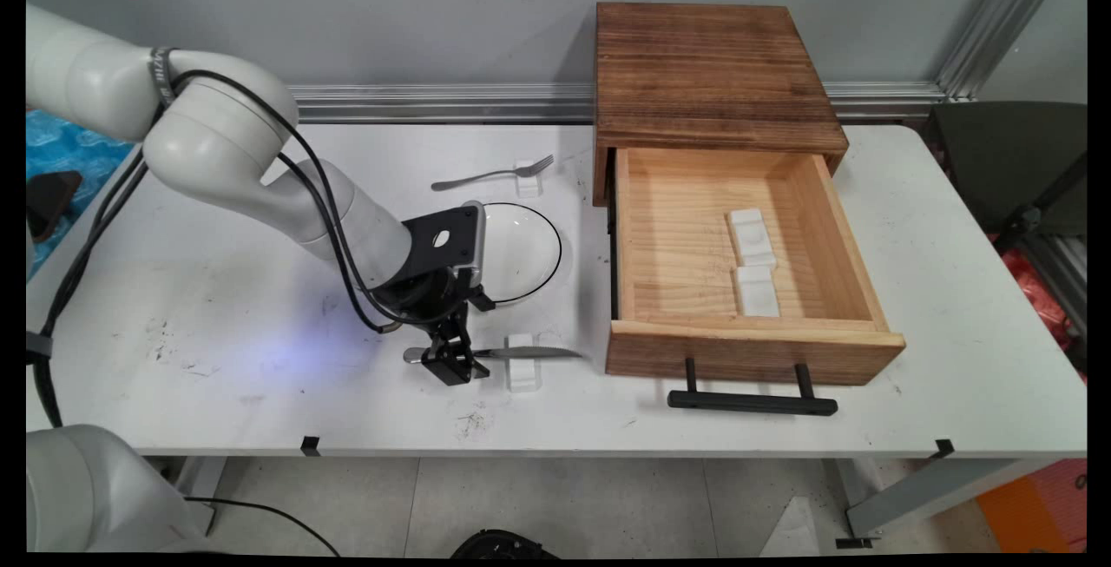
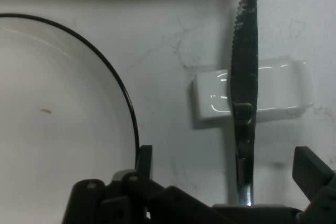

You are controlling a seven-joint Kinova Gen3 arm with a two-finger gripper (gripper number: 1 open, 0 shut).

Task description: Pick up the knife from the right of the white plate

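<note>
Drawer (image 1: 746, 254) of the wooden box (image 1: 712, 72) stands pulled out, showing two white rests inside. The plate (image 1: 529, 246) is partly covered by the arm. The gripper (image 1: 451, 363) is low over the knife (image 2: 244, 77) handle, fingers (image 2: 313, 169) apart on both sides, not closed. The blade lies across a white rest (image 2: 273, 95), so the handle is raised; its end shows beside the gripper.

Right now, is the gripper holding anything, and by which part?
Nothing is held. The open black gripper straddles the handle of the silver table knife, which lies across its small white rest; its fingers stand apart from the handle.
</note>
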